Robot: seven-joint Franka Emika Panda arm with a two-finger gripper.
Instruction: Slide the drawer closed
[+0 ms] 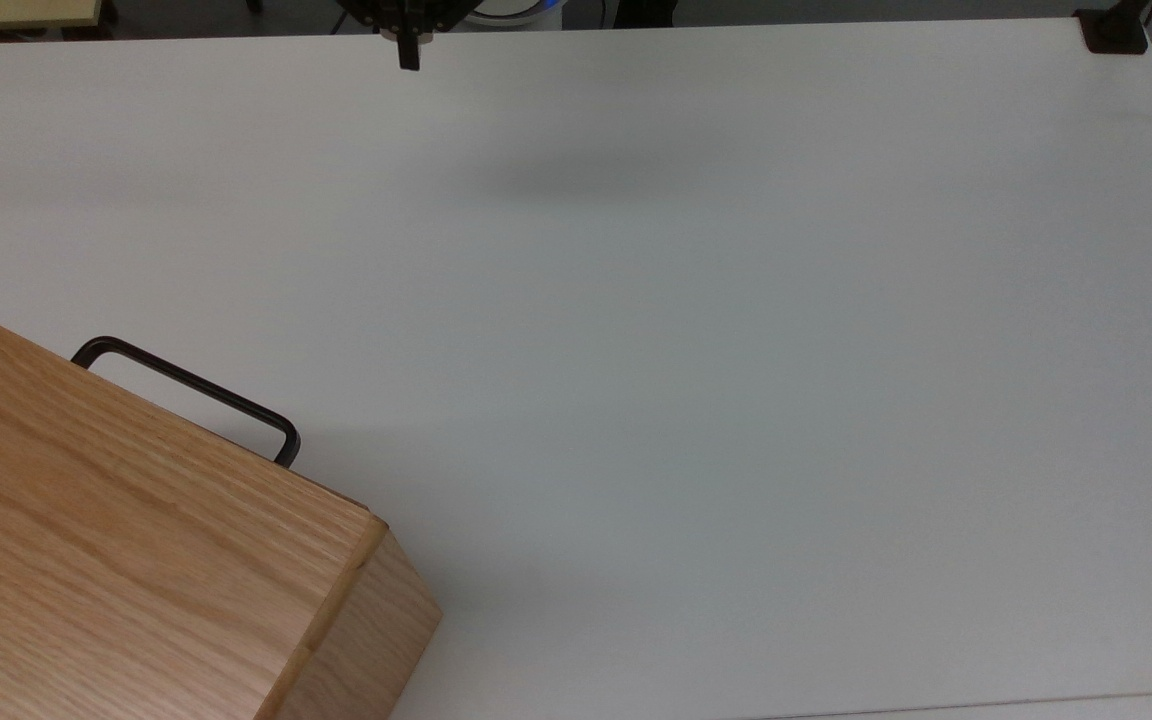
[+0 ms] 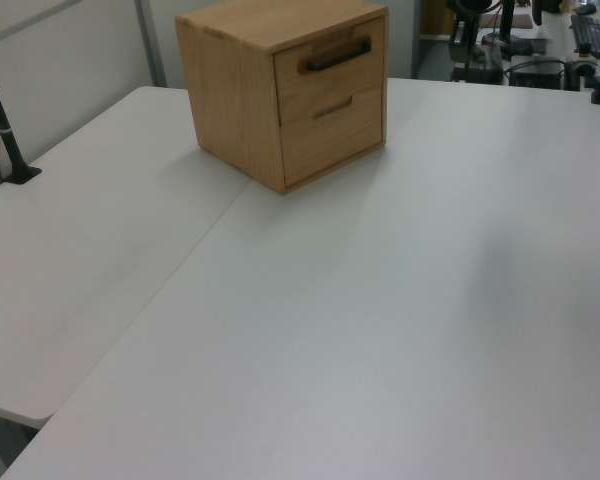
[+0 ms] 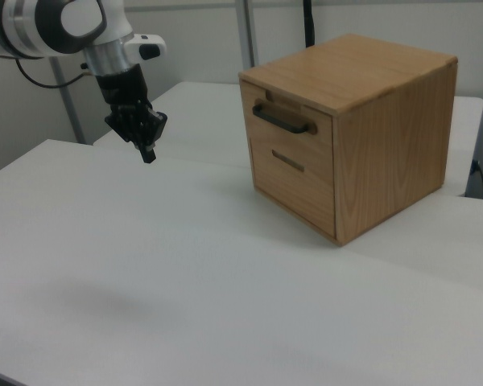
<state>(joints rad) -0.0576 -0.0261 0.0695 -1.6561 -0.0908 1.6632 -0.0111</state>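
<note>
Gripper [image 3: 147,149]: black, two-finger, hanging above the white table [image 3: 145,265] at the right view's left, fingers pointing down and drawn together at the tips with nothing between them. In the top view it sits at the upper edge [image 1: 407,40].

Drawer [image 3: 294,127]: top front of the oak-grain cabinet [image 3: 386,137], well apart from the gripper, toward the right view's right. Front panel sits flush with the cabinet face, pushed fully in. In the top view only its handle [image 1: 186,390] juts past the cabinet top at lower left.

Surface: two white tabletops butted together, seam running under the cabinet in the left view. A black clamp post [image 2: 0,120] stands at the left view's left edge. Plain wall panels and grey uprights lie behind the table in the right view.

Drawer, appearance: light wood panel, black metal bar handle [image 3: 283,119] mounted horizontally, a shallow notch above it. A second lower front [image 3: 294,178] with a small recessed pull sits beneath.
</note>
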